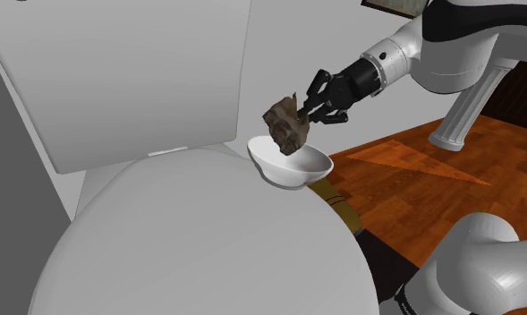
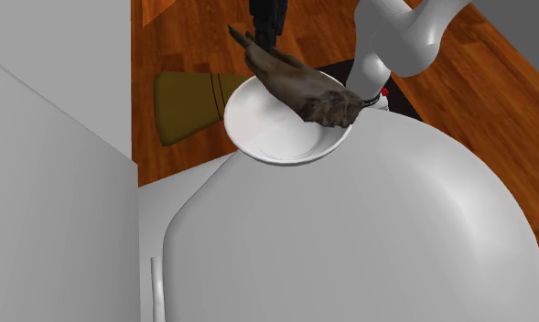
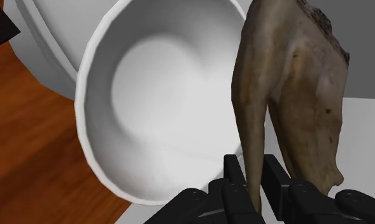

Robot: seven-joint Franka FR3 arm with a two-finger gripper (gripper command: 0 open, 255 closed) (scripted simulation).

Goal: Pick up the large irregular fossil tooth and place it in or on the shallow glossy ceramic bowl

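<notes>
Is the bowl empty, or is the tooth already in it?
Empty: the white bowl shows a bare inside. The fossil tooth is above it, clasped by the tool.

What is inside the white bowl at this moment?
The bowl's visible inside is bare white. The fossil tooth, clasped by the tool, hangs over one side, hiding the rim beneath it.

Floor: glossy reddish-brown wood boards (image 1: 404, 161).
Furniture: white toilet, lid (image 1: 208, 242) closed, tank (image 1: 118, 80) behind it.
Shoulder view's far right: white column base (image 1: 455, 132).
Beside toilet: olive-brown broom head (image 2: 189, 105).
</notes>
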